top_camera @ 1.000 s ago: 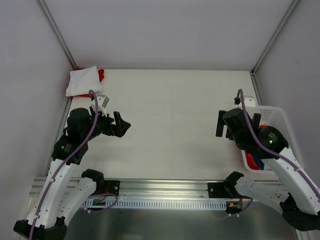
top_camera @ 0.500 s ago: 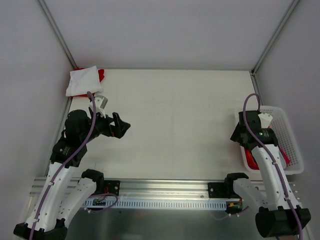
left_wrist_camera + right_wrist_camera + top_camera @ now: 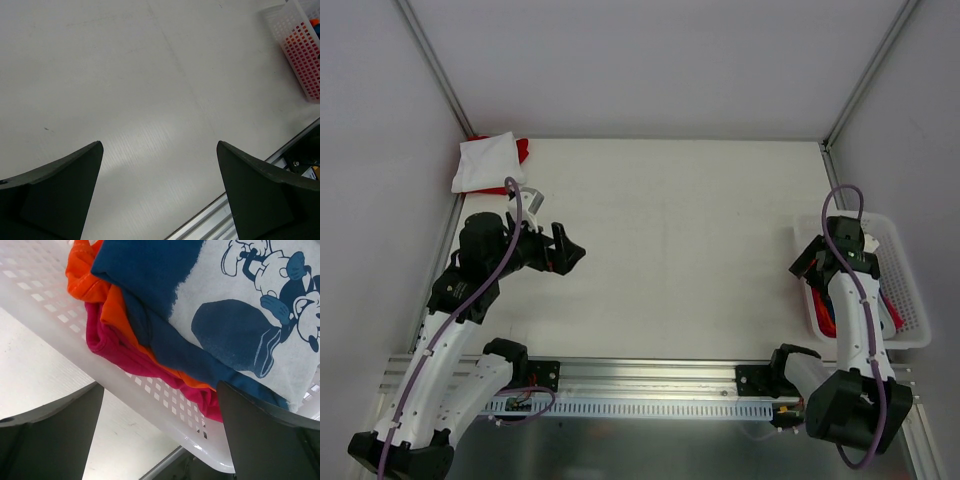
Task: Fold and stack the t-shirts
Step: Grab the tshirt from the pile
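Hovering over the basket (image 3: 45, 295) at the right edge of the top view, your right jaws stand spread above the navy tee (image 3: 150, 270), orange tee (image 3: 82, 275) and magenta tee (image 3: 115, 347) heaped inside. Your left jaws gape over the table (image 3: 150, 75). A white tee (image 3: 485, 162) lies on a red tee (image 3: 523, 150), upper left.

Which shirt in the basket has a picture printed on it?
The navy tee on top, with a pale cartoon print; the orange tee and magenta tee beneath look plain.
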Motion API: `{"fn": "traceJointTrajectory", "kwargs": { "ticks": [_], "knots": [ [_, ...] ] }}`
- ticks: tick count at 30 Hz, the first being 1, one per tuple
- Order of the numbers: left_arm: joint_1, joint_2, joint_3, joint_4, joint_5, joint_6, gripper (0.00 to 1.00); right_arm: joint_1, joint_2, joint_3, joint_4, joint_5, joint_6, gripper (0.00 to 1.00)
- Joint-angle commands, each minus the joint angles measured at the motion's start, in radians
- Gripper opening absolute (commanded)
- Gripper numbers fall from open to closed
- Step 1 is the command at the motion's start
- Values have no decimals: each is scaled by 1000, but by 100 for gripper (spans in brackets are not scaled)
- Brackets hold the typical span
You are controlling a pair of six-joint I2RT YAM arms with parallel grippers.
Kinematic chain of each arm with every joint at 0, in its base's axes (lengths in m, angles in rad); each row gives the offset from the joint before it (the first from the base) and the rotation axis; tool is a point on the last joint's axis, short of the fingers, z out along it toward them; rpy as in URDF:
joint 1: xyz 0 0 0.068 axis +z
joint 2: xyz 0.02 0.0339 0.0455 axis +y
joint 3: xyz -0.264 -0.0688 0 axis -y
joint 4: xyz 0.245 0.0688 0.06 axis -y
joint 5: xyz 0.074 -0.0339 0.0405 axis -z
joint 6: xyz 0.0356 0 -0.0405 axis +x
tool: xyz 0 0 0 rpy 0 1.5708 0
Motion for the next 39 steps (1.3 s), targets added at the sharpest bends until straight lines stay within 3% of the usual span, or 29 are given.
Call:
{"fn": "traceJointTrajectory", "kwargs": {
  "ticks": [1,4,8,11,15,18,25,30,39],
  "knots": [
    [-15,10,-6,37,37,0,99,-78,29,96,48,24,-22,99],
    [-21,18,-8,37,37,1,99,-115,47,108,44,22,-11,99],
    [-24,33,-5,37,47,1,99,-116,41,159,47,-120,-11,99],
    [-24,30,-6,39,46,3,99,-125,44,212,15,-44,-35,100],
    [-25,26,-8,37,43,6,99,-128,87,297,1,-155,-58,100],
    [-24,26,-8,39,41,7,99,-129,121,329,-42,-91,-66,99],
    [-33,23,-11,39,34,9,99,-137,112,179,25,-2,-55,99],
    [-67,21,-14,37,11,15,99,-149,133,161,45,44,-36,99],
    [-113,32,-21,36,-28,24,99,-266,217,121,146,-16,-48,100]
  ]
}}
